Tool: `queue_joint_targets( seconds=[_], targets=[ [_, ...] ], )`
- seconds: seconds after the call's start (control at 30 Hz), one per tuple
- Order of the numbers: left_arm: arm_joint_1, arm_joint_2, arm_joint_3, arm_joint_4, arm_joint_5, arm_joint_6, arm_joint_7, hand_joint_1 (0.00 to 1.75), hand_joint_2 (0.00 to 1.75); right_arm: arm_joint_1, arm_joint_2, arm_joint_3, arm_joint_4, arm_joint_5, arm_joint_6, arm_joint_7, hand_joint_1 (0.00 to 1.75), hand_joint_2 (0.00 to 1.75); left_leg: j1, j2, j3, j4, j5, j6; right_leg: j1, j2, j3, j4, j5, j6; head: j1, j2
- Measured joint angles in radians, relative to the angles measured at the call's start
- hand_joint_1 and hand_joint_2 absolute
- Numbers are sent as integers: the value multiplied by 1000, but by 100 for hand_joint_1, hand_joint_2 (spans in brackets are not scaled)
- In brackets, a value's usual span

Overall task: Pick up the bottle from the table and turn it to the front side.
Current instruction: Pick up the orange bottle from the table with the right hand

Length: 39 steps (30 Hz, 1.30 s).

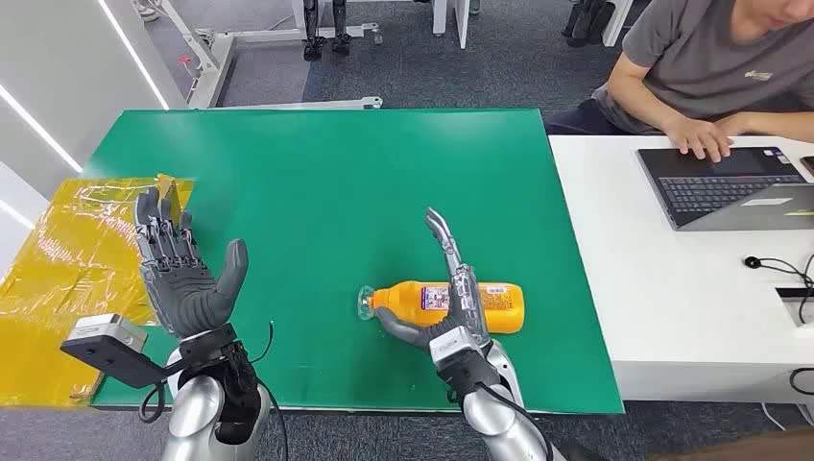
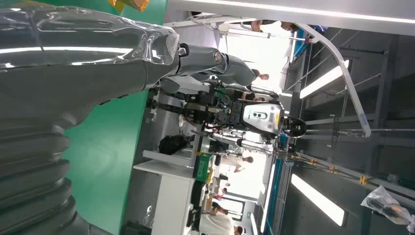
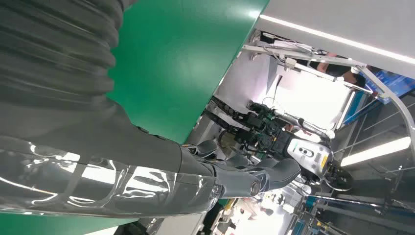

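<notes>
Orange bottle (image 1: 451, 303) lies on its side on the green table (image 1: 336, 182) in the head view, not yet lifted; the right hand (image 1: 449, 298) spreads over it without gripping; the left hand (image 1: 182, 274) hovers open, well apart. Wrist views: fingers (image 3: 264, 178) extended, holding nothing; pick-up and turn remain.

The orange bottle (image 1: 461, 303) lies on its side at the table's five o'clock. Its clear neck points toward nine o'clock, its label faces up.

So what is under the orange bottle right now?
The orange bottle lies on its side on the green mat. The right hand crosses its middle, covering part of the label and the mat beneath.
</notes>
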Motion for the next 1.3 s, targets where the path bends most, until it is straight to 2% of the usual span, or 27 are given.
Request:
queue_joint_targets(
  seconds=[0.27,0.33,0.43,0.57,0.7,0.93,1.3],
  targets=[
    [0,0,0,0,-2,-4,0,0,175,-1,0,0,-2,24,-7,9,0,175,0,0,0,0,0,0,0,0,0,0,0,0,0,0],
    [0,0,0,0,-4,-12,0,0,175,-5,-2,0,-4,82,-16,39,0,175,0,0,0,0,0,0,0,0,0,0,0,0,0,0],
    [-2,0,0,0,-7,-28,0,0,175,-28,-12,0,-8,211,0,130,0,175,0,0,0,0,0,0,0,0,0,0,0,0,0,0],
    [-3,0,0,0,-8,-33,0,0,175,-37,-16,0,-10,253,11,162,0,175,0,0,0,0,0,0,0,0,0,0,0,0,0,0],
    [-12,0,0,0,-13,-67,0,0,175,-173,-74,4,25,505,154,317,0,175,0,0,0,1,1,0,0,-1,0,0,1,0,0,0],
    [-18,1,0,0,-14,-70,0,0,175,-211,-91,9,50,522,177,323,0,175,0,0,0,0,0,0,0,0,0,0,0,0,0,0],
    [-36,14,0,7,-8,-78,0,0,175,-395,-140,131,294,656,446,378,0,175,0,0,0,1,1,1,0,0,0,0,1,0,0,0]
  ],
)
